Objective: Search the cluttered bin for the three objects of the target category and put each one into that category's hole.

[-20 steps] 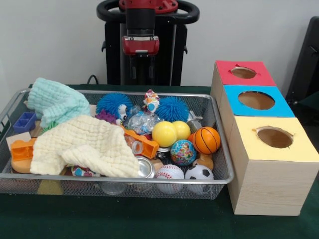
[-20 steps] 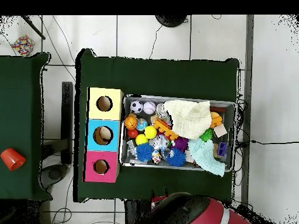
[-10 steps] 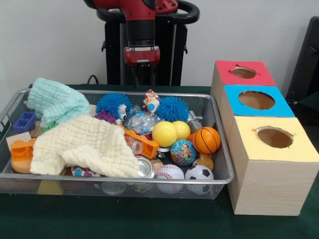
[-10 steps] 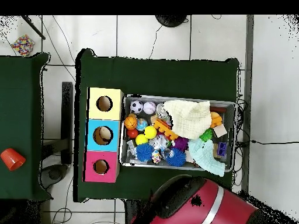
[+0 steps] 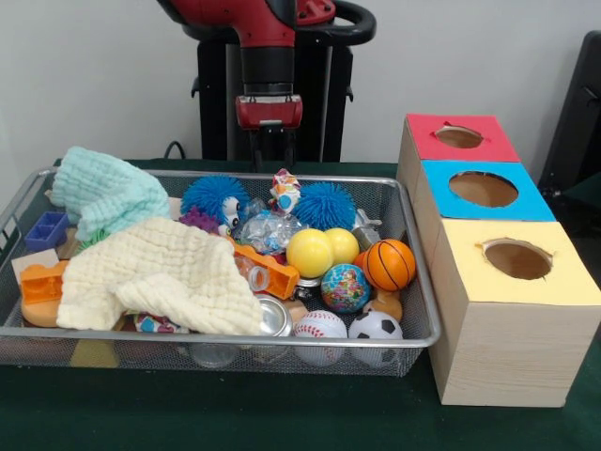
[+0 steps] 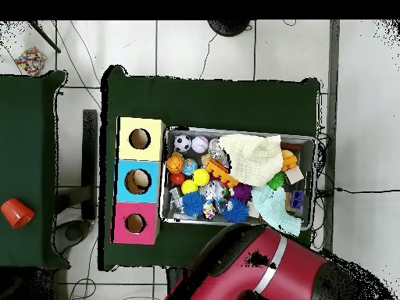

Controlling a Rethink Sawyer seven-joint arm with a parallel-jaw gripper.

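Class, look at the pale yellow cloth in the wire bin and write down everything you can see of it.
The yellow cloth is a pale, cream-yellow piece of soft, ribbed fabric, like muslin or waffle weave. It lies crumpled and loosely folded, not flat, in the bin, towards its left and front in the front view. It drapes over other items, hiding parts of them: an orange block shows at its left edge and a metal can at its lower right. The mint cloth lies just behind it. Nothing holds it.

I see a wire-mesh metal bin (image 5: 413, 329), soft waffle-textured cloths (image 5: 169, 272), wood-grain boxes (image 5: 498, 352), glossy balls (image 5: 310, 252).
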